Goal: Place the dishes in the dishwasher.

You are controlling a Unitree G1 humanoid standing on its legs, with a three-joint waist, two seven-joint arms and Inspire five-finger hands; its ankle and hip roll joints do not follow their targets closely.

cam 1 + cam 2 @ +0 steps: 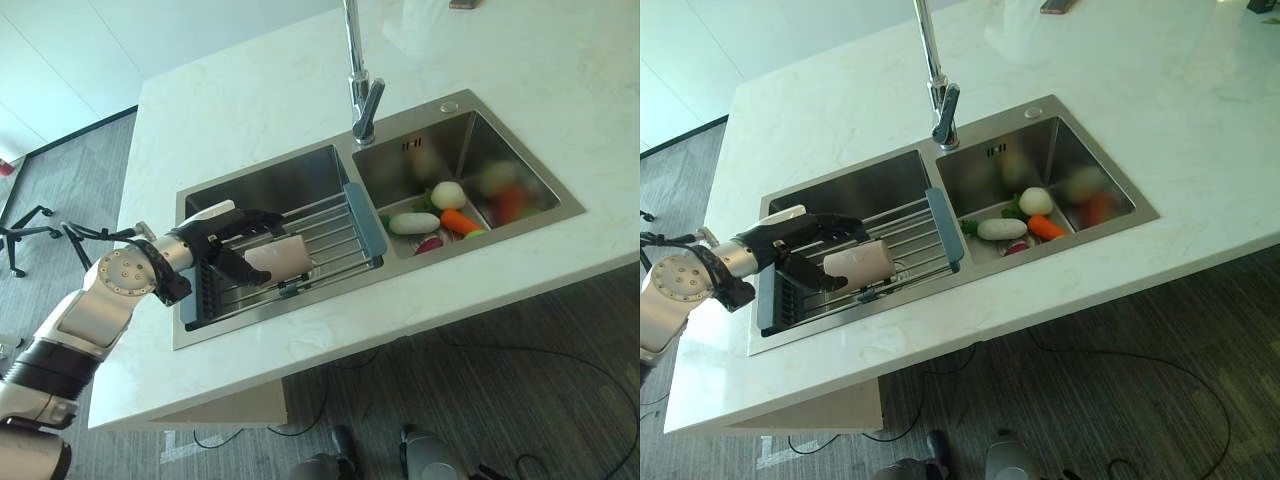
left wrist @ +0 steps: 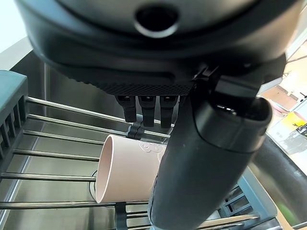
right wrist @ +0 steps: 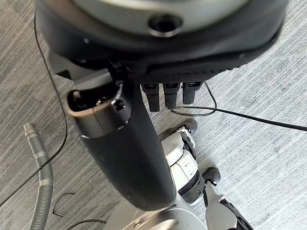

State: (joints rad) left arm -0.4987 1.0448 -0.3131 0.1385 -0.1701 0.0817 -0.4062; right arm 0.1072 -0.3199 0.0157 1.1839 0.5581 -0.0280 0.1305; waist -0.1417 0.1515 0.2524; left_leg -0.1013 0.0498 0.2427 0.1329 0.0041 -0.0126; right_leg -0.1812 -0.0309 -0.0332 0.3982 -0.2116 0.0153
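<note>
A pale pink cup (image 1: 283,258) lies on its side on a wire drying rack (image 1: 340,225) that spans the left sink basin (image 1: 270,180). My left hand (image 1: 215,240) reaches in from the left. Its straight fingers stretch over the top of the cup and its thumb (image 2: 206,158) runs along the near side; the hand is open. In the left wrist view the cup (image 2: 129,167) rests on the rack bars with its mouth turned sideways. My right hand (image 3: 129,143) hangs relaxed and open above the floor, holding nothing.
The right basin (image 1: 500,150) holds vegetables, among them a white radish (image 1: 413,223) and a carrot (image 1: 460,221). A tall faucet (image 1: 358,80) rises between the basins. White countertop (image 1: 250,90) surrounds the sink. A grey ribbed hose (image 3: 43,182) lies on the floor.
</note>
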